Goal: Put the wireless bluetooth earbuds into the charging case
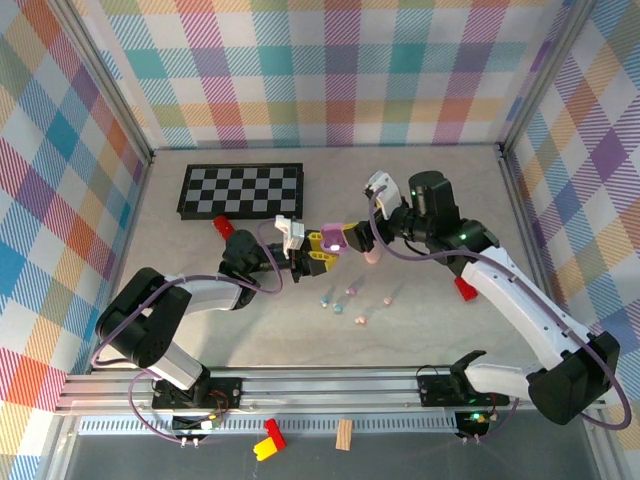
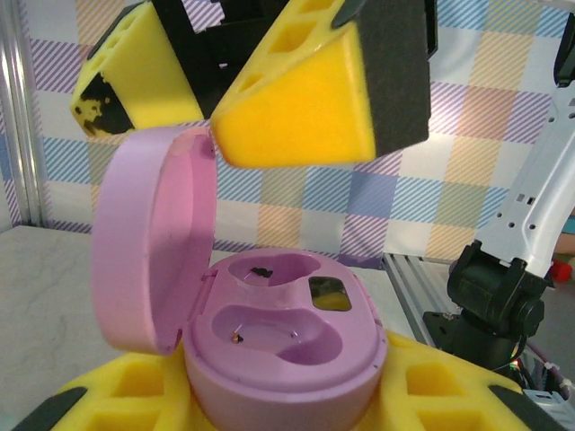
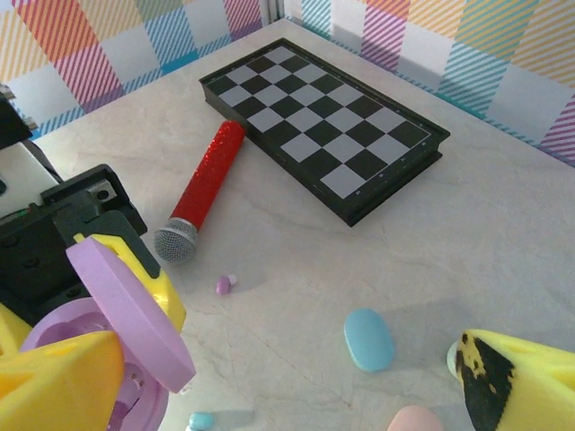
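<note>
The purple charging case (image 2: pixel 287 359) is open, its lid (image 2: pixel 148 242) tipped up to the left and both cavities empty. My left gripper (image 2: pixel 287 400) is shut on its base, with yellow pads (image 2: pixel 135 391) on either side. My right gripper (image 1: pixel 352 237) is open just above it, and its yellow fingers (image 2: pixel 305 99) hover at the lid's upper edge. From the right wrist the case (image 3: pixel 126 314) sits at lower left, between that gripper's (image 3: pixel 287 395) spread fingers. Several tiny earbuds (image 1: pixel 338 307) lie on the table in front of the grippers. A purple earbud (image 3: pixel 223 285) and a blue one (image 3: pixel 199 420) lie loose.
A folded chessboard (image 1: pixel 240 190) lies at the back left with a red microphone (image 3: pixel 207 189) beside it. A blue oval case (image 3: pixel 368 339) and a pink one (image 3: pixel 418 420) rest on the table under the right gripper. A red object (image 1: pixel 465 288) sits by the right forearm.
</note>
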